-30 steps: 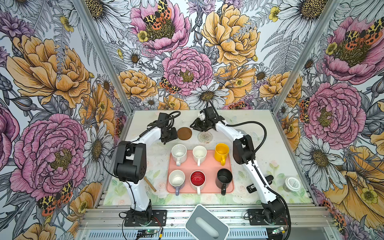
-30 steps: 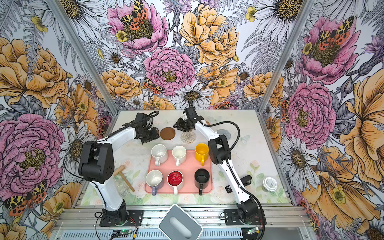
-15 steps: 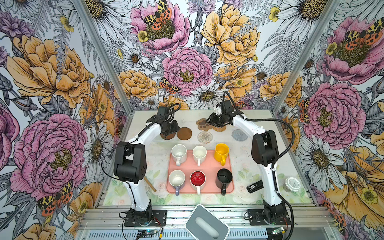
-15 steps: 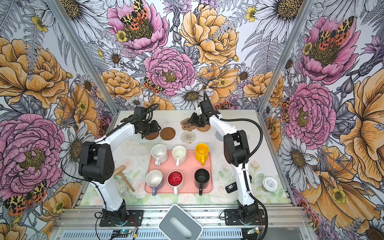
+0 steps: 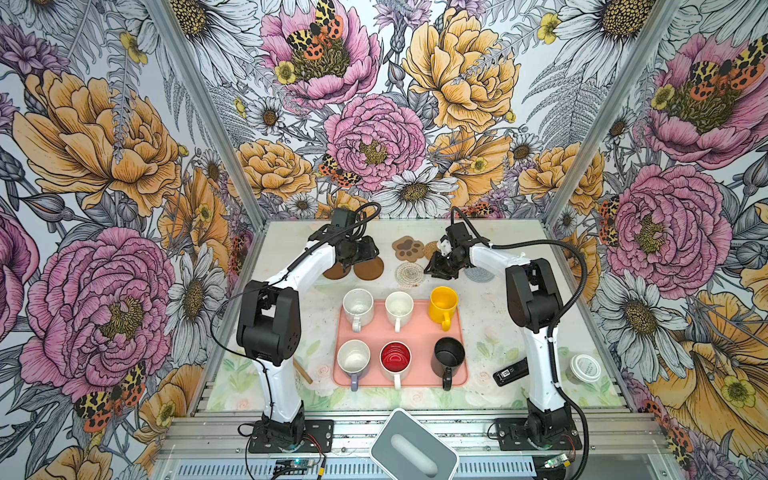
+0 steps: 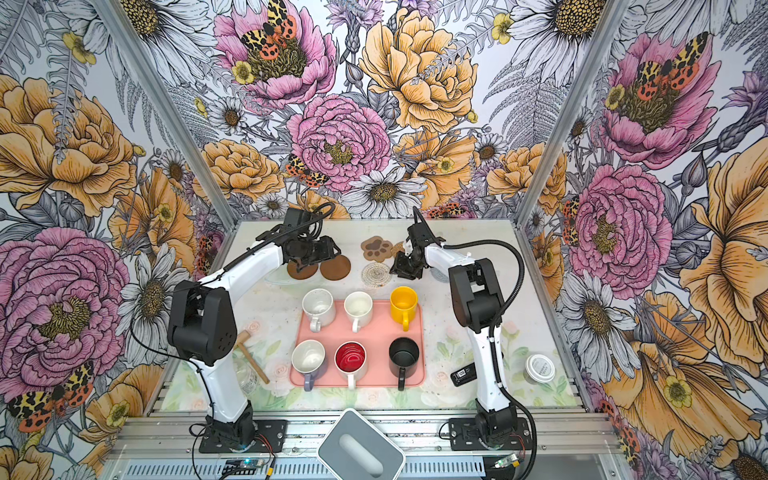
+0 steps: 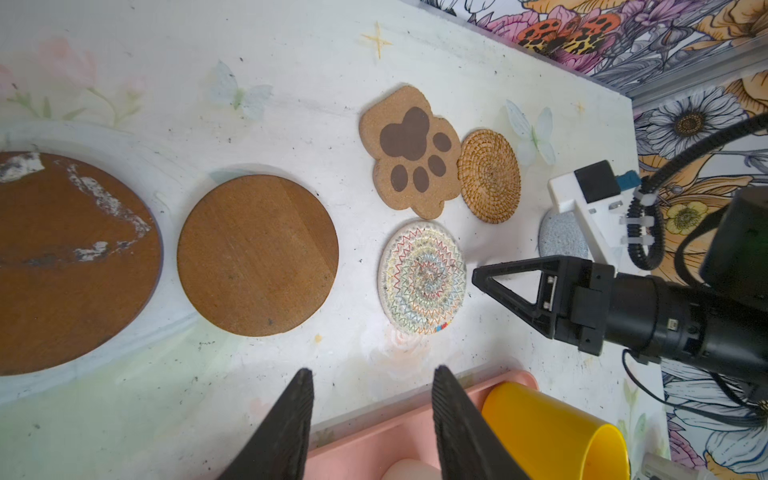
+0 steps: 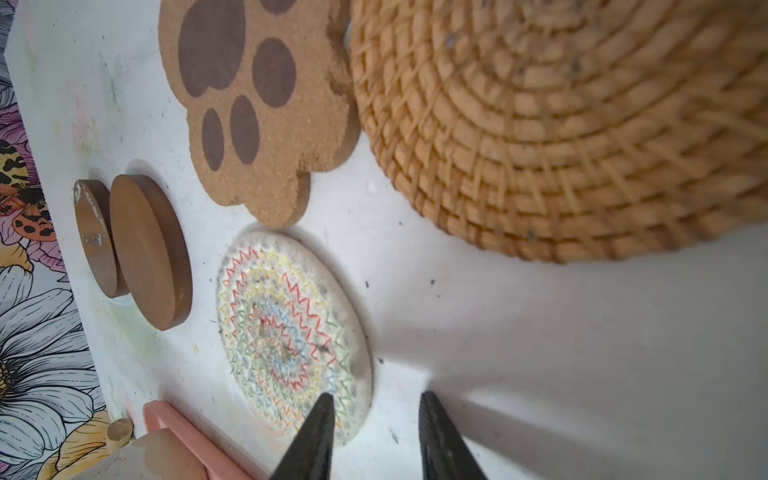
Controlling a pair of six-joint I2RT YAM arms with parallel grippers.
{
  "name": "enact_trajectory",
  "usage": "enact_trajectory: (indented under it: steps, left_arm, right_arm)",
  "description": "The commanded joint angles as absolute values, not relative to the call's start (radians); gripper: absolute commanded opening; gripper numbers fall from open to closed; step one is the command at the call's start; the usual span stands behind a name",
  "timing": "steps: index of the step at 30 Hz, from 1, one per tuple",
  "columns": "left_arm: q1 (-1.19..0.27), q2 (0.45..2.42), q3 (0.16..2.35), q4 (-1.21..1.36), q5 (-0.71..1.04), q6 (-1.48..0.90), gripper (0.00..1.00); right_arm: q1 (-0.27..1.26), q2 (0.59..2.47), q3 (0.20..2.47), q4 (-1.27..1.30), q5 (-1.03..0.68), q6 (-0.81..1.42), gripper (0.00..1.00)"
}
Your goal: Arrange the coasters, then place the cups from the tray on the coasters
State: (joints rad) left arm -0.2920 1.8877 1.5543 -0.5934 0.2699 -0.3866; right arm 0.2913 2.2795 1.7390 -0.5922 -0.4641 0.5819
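Arranging the coasters, cups not yet begun: my left gripper [image 7: 372,370] hung over the table just beyond the tray's [image 5: 417,332] far edge, jaws apart and empty. My right gripper [image 8: 377,395] hovered low beyond that same edge, its jaws also parted and holding nothing, one tip at the rim of the whitish woven round [image 8: 291,332].

All six cups [image 5: 395,359] stood on the tray in two rows of three. Two brown discs [image 7: 257,255] lay side by side beyond the tray's far left corner, close but apart. The grey-blue woven round [image 5: 480,274] lay beyond its far right corner. Farther back from the tray, the paw-print coaster [image 7: 409,151] and the rattan round [image 7: 490,174] lay touching each other.

By my reckoning those two needed parting next. That called for a low, flat pinch on a thin edge and a slide clear of the neighbour, leaving each mat room for a cup.
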Motion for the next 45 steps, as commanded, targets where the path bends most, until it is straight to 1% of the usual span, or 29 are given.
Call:
enact_trajectory:
  steps: [1, 10, 18, 36, 41, 45]
  left_arm:
    - [-0.300, 1.898, 1.568, -0.575, 0.292, -0.378, 0.49]
    - [-0.308, 1.891, 1.549, -0.576, 0.295, -0.380, 0.49]
    - [-0.311, 1.886, 1.530, -0.574, 0.293, -0.384, 0.49]
    - [-0.311, 1.879, 1.504, -0.575, 0.282, -0.388, 0.49]
    - [-0.311, 1.876, 1.500, -0.575, 0.281, -0.388, 0.49]
    - [-0.311, 1.873, 1.500, -0.576, 0.280, -0.388, 0.49]
  right_arm:
    - [0.295, 2.274, 1.746, -0.585, -0.467, 0.577, 0.36]
    - [0.320, 2.319, 1.778, -0.584, -0.498, 0.602, 0.26]
    - [0.336, 2.375, 1.856, -0.584, -0.511, 0.633, 0.16]
    - [0.352, 2.511, 2.074, -0.584, -0.490, 0.703, 0.06]
    - [0.355, 2.552, 2.140, -0.587, -0.495, 0.724, 0.04]
    - [0.353, 2.535, 2.158, -0.586, -0.492, 0.720, 0.04]
